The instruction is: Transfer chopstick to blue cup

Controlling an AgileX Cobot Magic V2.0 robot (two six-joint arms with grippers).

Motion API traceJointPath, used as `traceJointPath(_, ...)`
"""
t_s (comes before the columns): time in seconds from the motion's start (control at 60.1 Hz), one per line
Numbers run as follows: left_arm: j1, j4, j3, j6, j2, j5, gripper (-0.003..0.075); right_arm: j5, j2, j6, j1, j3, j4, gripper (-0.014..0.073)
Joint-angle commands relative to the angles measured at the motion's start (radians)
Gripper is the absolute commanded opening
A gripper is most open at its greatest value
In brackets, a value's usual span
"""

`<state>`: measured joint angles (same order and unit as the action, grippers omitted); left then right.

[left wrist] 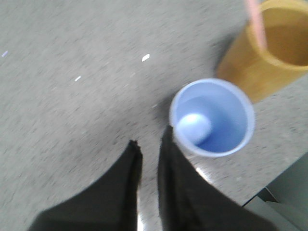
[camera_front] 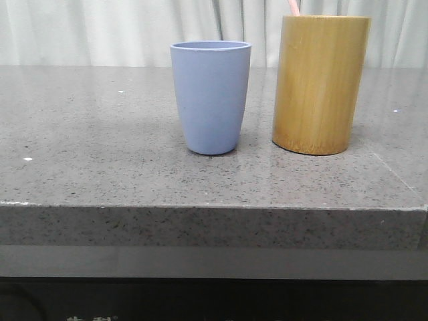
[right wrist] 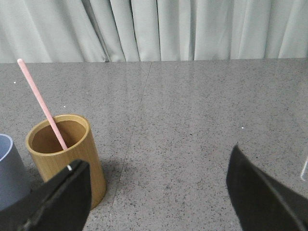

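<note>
Chopstick: the thin pale pink chopstick (right wrist: 44, 106) is seen standing tilted inside the tall tan bamboo cylinder (camera_front: 319, 84), its top sticking out above the rim.
Blue cup: the pale blue cup with no handle (camera_front: 211, 97) is stood upright just beside the cylinder, nothing in it.
Table: both are set on the grey speckled stone table (camera_front: 93, 147).
Left gripper: the black left gripper (left wrist: 150, 153) is held above the table by the cup, jaws nearly closed, nothing gripped.
Right gripper: the black right gripper (right wrist: 159, 185) is spread wide apart near the cylinder, nothing held.
</note>
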<state>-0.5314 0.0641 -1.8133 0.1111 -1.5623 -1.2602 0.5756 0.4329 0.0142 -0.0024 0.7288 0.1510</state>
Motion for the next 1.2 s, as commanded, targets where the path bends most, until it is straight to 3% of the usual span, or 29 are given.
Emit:
traceJointPath(0.0, 0.065, 0.001, 0.039, -0.008, 0.083, -0.009, -0.0018, -0.071, 0.013, 0.006, -0.001, 0.034, 0.005, 0.059)
traceJointPath(0.216, 0.242, 0.001, 0.224, -0.01, 0.221, 0.036, -0.0019, -0.071, 0.013, 0.006, -0.001, 0.034, 0.005, 0.059)
traceJointPath(0.532, 0.468, 0.001, 0.591, -0.06, 0.569, 0.361, -0.0019, -0.071, 0.013, 0.006, -0.001, 0.034, 0.005, 0.059)
traceJointPath(0.782, 0.484, 0.01, 0.927, -0.06, 0.921, 0.628, -0.0019, -0.071, 0.013, 0.006, -0.001, 0.034, 0.005, 0.059)
traceJointPath(1.032, 0.484, 0.012, 1.19, -0.055, 1.241, 0.669, -0.0019, -0.073, 0.028, 0.026, -0.001, 0.034, 0.007, 0.059)
traceJointPath(1.181, 0.484, 0.012, 1.29, -0.055, 1.397, 0.719, -0.0019, -0.101, 0.064, 0.134, -0.001, 0.034, 0.115, 0.059)
